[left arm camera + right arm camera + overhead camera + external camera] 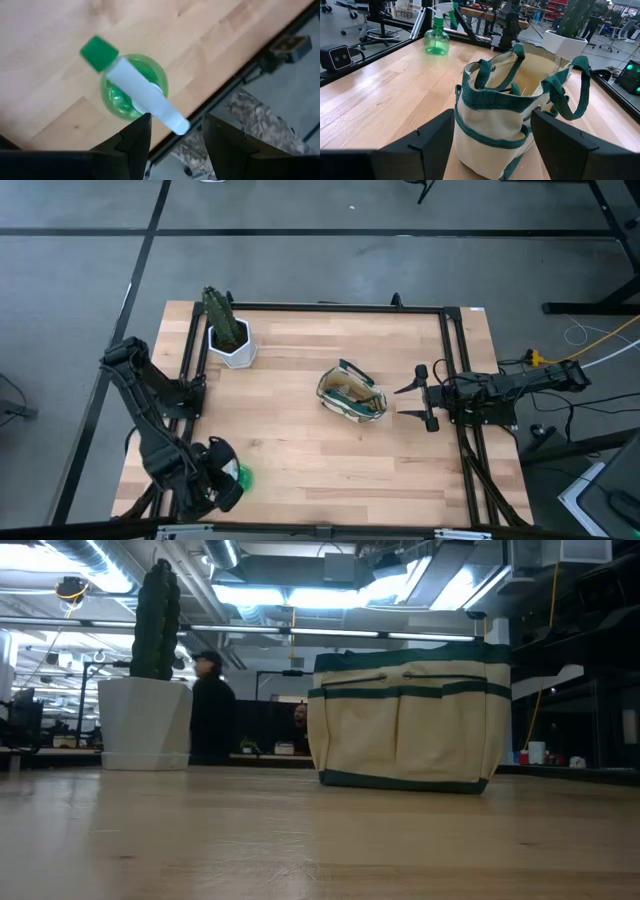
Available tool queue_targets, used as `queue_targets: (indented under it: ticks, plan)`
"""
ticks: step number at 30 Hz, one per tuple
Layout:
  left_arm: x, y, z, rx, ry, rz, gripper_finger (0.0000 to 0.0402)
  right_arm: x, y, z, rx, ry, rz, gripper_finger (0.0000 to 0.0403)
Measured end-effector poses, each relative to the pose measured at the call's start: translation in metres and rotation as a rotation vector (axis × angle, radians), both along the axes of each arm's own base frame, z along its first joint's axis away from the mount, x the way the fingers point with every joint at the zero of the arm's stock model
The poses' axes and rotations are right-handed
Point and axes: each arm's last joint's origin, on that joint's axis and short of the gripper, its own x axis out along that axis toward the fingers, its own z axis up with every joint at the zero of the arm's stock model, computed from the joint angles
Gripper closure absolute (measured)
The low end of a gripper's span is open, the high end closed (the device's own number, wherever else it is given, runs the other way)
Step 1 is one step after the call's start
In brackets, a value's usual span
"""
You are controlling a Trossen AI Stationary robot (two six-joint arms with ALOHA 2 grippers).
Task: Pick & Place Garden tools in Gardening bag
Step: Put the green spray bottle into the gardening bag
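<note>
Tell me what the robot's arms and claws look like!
Both arms are dark, nearly black, made of chunky jointed pieces. The right arm has black cables bundled along it. Each claw has two flat, dark, wedge-shaped fingers: the left gripper and the right gripper look alike. I see no markings on them.

Bare wooden table (pixel 300 450) stretches wide between the gardening bag (pixel 352 397) and the green spray bottle (pixel 236 476) at the near-left corner. The potted plant (pixel 227 330) stands well apart at the far-left, blocking only that corner.
</note>
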Motion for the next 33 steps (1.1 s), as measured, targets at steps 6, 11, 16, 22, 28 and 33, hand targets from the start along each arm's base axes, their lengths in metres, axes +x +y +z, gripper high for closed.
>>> queue_targets:
  ticks: [6, 11, 16, 22, 28, 33]
  plan:
    - [0.017, 0.004, -0.01, 0.003, 0.061, 0.044, 0.0231, 0.0, 0.0, 0.0, 0.0, 0.0, 0.0, 0.0137]
    - [0.025, 0.007, -0.016, 0.006, 0.097, 0.067, 0.0231, 0.0, 0.0, 0.0, 0.0, 0.0, 0.0, 0.0137]
    - [0.024, 0.011, -0.017, 0.055, 0.102, 0.078, 0.0231, 0.0, 0.0, 0.0, 0.0, 0.0, 0.0, 0.0137]
    - [0.023, 0.013, -0.017, 0.117, 0.079, 0.059, 0.0243, 0.0, 0.0, 0.0, 0.0, 0.0, 0.0, 0.0137]
    - [0.023, 0.012, -0.017, 0.127, 0.098, -0.034, 0.0306, 0.0, 0.0, 0.0, 0.0, 0.0, 0.0, 0.0137]
    - [0.022, 0.012, -0.017, 0.136, 0.1, -0.082, 0.0366, 0.0, 0.0, 0.0, 0.0, 0.0, 0.0, 0.0138]
